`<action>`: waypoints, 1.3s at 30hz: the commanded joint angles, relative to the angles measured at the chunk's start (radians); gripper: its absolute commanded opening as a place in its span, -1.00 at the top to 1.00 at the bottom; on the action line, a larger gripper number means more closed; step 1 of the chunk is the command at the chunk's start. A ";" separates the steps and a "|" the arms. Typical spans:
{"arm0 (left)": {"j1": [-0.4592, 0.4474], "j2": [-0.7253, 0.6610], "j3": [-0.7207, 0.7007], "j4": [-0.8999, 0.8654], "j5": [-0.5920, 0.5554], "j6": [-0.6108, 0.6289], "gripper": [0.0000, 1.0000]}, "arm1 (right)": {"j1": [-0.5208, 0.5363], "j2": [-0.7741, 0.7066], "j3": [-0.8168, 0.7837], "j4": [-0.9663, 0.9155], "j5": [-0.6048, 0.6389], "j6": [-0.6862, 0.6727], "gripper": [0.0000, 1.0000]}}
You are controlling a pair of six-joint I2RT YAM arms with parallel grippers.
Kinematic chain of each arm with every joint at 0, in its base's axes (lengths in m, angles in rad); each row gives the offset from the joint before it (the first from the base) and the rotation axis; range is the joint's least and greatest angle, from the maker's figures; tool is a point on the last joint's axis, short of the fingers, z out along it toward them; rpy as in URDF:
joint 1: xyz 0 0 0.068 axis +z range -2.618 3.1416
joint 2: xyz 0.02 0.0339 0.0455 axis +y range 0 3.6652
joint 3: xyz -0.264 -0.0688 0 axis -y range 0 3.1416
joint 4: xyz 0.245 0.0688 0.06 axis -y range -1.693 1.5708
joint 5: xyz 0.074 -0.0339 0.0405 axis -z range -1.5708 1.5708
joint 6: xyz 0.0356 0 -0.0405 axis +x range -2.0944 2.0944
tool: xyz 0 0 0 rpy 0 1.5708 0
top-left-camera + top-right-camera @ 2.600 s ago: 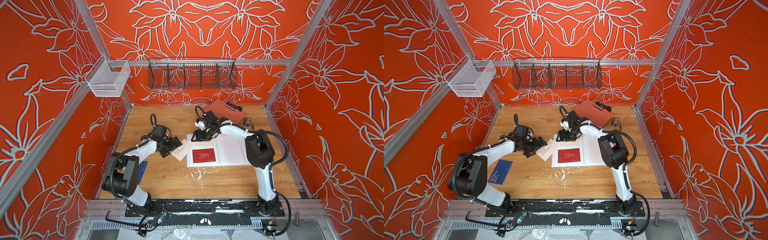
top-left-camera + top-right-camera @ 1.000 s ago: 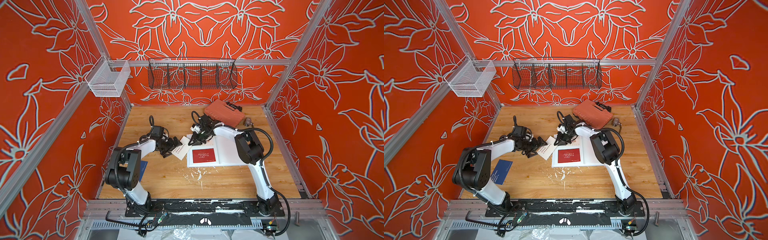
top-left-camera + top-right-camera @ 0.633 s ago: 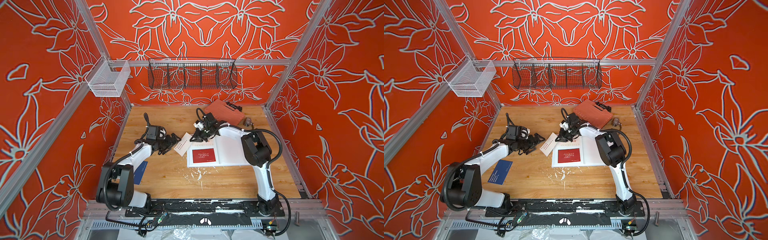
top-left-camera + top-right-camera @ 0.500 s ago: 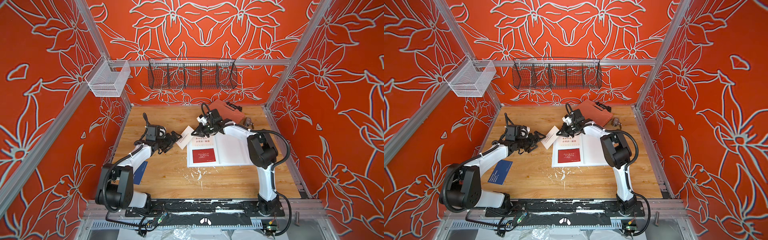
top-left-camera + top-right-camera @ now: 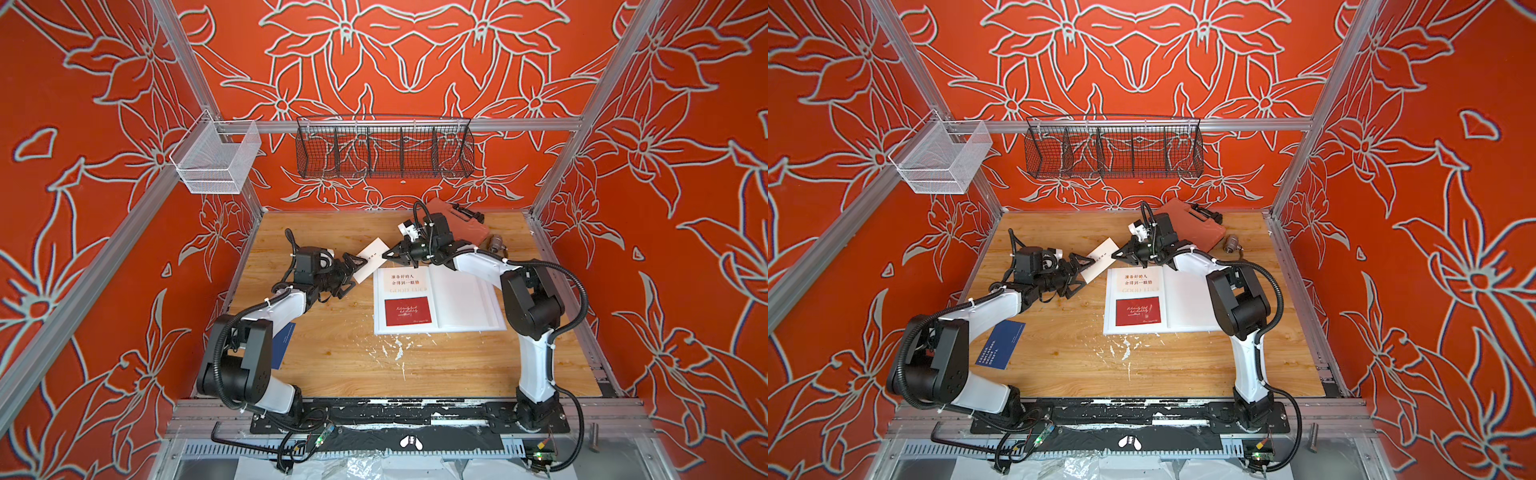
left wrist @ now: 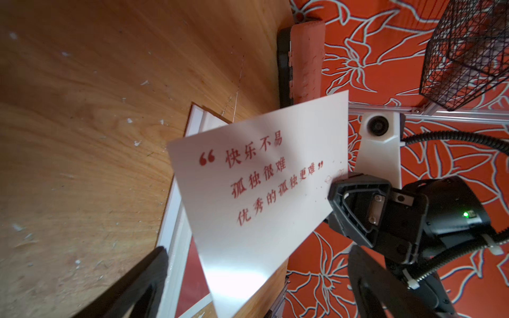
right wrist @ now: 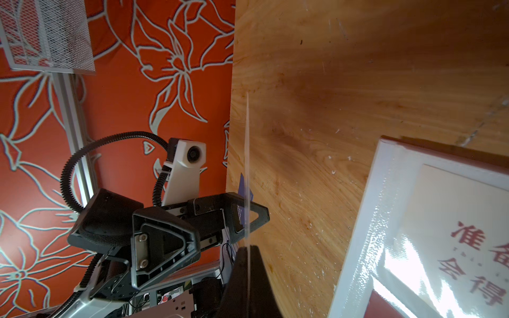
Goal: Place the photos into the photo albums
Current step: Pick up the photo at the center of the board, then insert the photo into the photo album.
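Logging wooden table (image 5: 353, 361), then photo album (image 5: 461, 299) lying open and flat on it, right page bare.

Noting right gripper (image 5: 388, 254) clamping one short end of a white card (image 5: 372, 258), holding it in the air just beyond the album's far left corner.

Noting left gripper (image 5: 351, 276) gaping wide at the card's other end, gripping nothing; unable to tell whether touching.

Counting two cards lying on the album's left page: second white card (image 5: 402, 279) above dark red card (image 5: 407, 311).

Spotting navy card (image 5: 1000, 344) lying on the table beside the left arm, well apart from the album.

Judging the held card light, thin, glossy, fairly stiff yet bendable, probably slippery. Recommending pinching close to a short edge, keeping pressure gentle, avoiding creasing.
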 commanded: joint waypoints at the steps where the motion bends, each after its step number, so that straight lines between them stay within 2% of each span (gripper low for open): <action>1: 0.005 0.042 -0.012 0.156 0.036 -0.092 -0.91 | 0.003 0.009 0.014 0.049 -0.042 0.045 1.00; 6: 0.004 0.031 -0.008 0.185 0.038 -0.087 -0.56 | 0.003 0.025 0.020 0.003 -0.045 0.025 1.00; 14: 0.004 0.013 0.016 0.125 0.051 -0.039 0.27 | 0.001 0.050 0.026 -0.028 -0.044 0.016 1.00; 20: 0.006 -0.003 0.025 0.069 0.045 0.001 0.75 | 0.001 0.056 0.025 -0.026 -0.045 0.021 1.00; 24: 0.004 -0.002 0.044 0.035 0.044 0.025 1.00 | 0.001 0.055 0.021 -0.026 -0.047 0.022 1.00; 27: 0.003 0.005 0.062 0.011 0.051 0.044 1.00 | 0.002 0.049 0.017 -0.042 -0.040 0.008 1.00; 29: 0.001 0.010 0.078 -0.004 0.057 0.058 1.00 | -0.001 0.040 0.019 -0.077 -0.025 -0.019 0.91; 30: -0.001 0.012 0.085 -0.013 0.058 0.065 1.00 | -0.004 0.034 0.020 -0.096 -0.016 -0.033 0.80; 32: -0.008 0.021 0.105 -0.025 0.071 0.079 1.00 | -0.018 0.012 0.014 -0.159 0.022 -0.078 0.36; 35: -0.028 0.049 0.144 -0.059 0.101 0.111 1.00 | -0.065 -0.062 -0.014 -0.264 0.103 -0.168 0.01; 39: -0.075 0.110 0.197 -0.097 0.165 0.157 1.00 | -0.152 -0.187 -0.057 -0.418 0.213 -0.314 -0.25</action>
